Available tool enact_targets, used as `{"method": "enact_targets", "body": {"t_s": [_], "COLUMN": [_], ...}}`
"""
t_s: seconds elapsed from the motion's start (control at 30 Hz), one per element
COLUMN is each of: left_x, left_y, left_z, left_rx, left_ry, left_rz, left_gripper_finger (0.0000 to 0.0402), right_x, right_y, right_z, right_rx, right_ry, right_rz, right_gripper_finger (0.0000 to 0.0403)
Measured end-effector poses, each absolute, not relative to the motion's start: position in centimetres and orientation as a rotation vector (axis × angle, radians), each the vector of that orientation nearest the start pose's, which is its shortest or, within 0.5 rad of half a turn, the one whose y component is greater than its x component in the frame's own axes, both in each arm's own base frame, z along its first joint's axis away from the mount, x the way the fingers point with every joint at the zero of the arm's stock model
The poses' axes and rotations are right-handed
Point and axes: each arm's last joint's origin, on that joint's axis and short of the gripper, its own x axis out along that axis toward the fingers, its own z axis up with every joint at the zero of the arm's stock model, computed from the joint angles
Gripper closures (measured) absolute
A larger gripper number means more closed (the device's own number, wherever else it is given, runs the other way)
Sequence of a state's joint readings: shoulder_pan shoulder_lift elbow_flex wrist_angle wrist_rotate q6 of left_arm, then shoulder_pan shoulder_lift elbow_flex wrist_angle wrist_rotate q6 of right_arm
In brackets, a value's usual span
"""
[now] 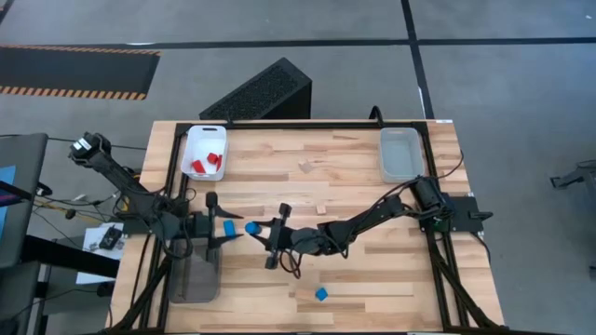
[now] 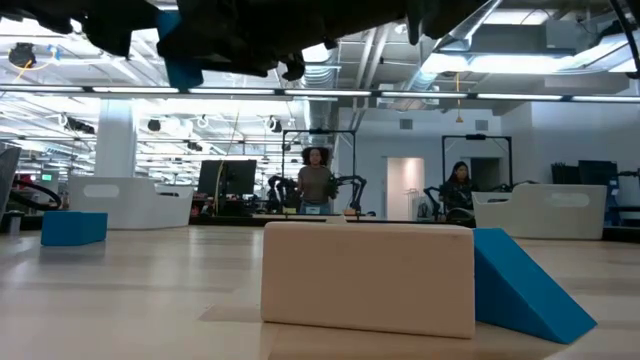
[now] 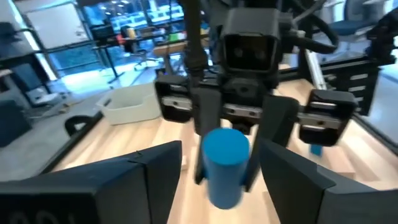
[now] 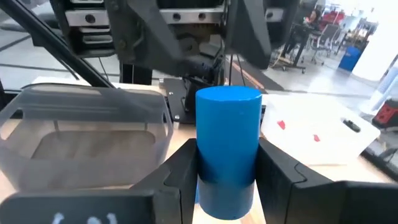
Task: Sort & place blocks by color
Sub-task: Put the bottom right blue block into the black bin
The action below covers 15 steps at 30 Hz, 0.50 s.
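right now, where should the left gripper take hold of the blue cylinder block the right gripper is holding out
The right gripper clamps the blue cylinder block low on its curved sides, leaving the upper part bare. The left gripper, open and facing it, should probably close on that free end, coming straight in from its own side, fingers across the round wall, clear of the right fingers.

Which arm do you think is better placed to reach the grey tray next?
Probably left: the left gripper sits open beside the grey tray; the right gripper, holding the blue cylinder, is farther off.
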<state>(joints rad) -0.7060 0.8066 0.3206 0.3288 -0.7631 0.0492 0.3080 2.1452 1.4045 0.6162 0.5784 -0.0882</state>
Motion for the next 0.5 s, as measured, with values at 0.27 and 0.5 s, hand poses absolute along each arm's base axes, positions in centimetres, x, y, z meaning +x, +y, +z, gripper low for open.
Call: {"method": "enact_targets", "body": {"t_s": [0.27,0.5], "left_x": [15.5,16.4], "left_y": [-9.5,-9.8], "left_z": [21.0,20.8], "left_rx": [0.166,0.198], "left_ry": [0.151,0.120], "left_rz": [0.047,0.035], "left_gripper_finger": [0.0148,0.0145], "right_x": [45.8,45.8], "right_y": [13.2,13.2], "right_z": [19.3,19.4], "right_rx": [-0.199,-0.208], "right_ry": [0.124,0.123], "right_rz": [-0.255,-0.255], "right_gripper_finger": [0.0264,0.0264]}}
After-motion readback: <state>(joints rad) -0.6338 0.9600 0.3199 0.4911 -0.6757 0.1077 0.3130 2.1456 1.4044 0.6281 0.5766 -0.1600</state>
